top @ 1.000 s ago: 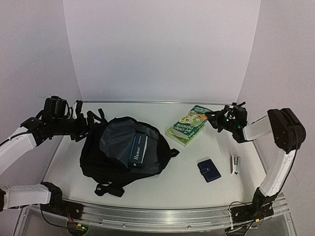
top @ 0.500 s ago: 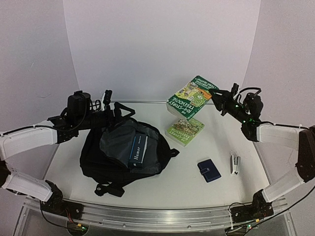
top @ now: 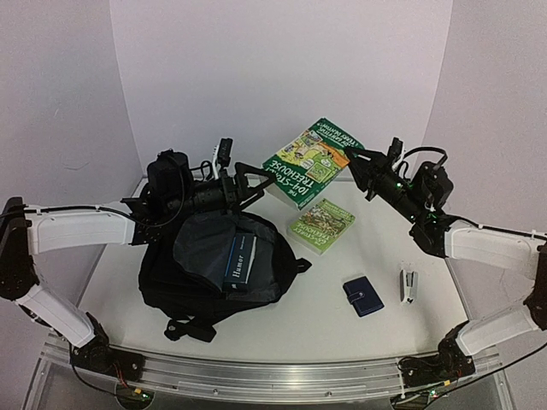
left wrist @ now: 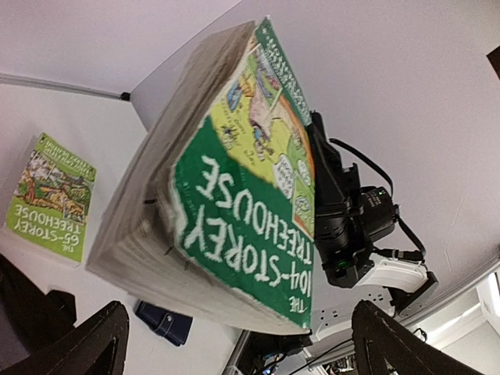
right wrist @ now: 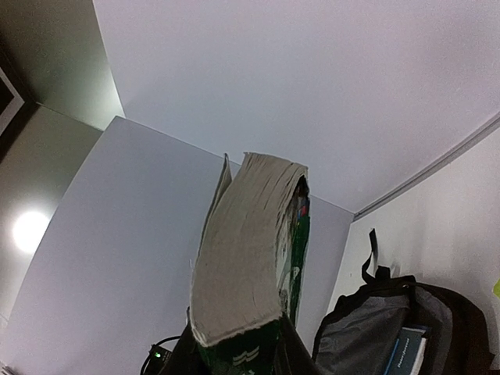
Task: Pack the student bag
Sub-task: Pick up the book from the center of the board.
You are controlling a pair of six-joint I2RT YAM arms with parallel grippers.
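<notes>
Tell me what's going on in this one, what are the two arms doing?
The right gripper holds a green Treehouse book by one end, raised in the air beyond the student bag. The left gripper is wide open and pointed at the book's other end, not gripping it. The bag lies open with a blue book in it. A second green book, a wallet and a stapler lie outside it.

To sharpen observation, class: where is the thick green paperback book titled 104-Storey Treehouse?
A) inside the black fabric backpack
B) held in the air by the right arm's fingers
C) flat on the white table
B: the thick green paperback book hangs above the white table, gripped by the right fingers.
</notes>
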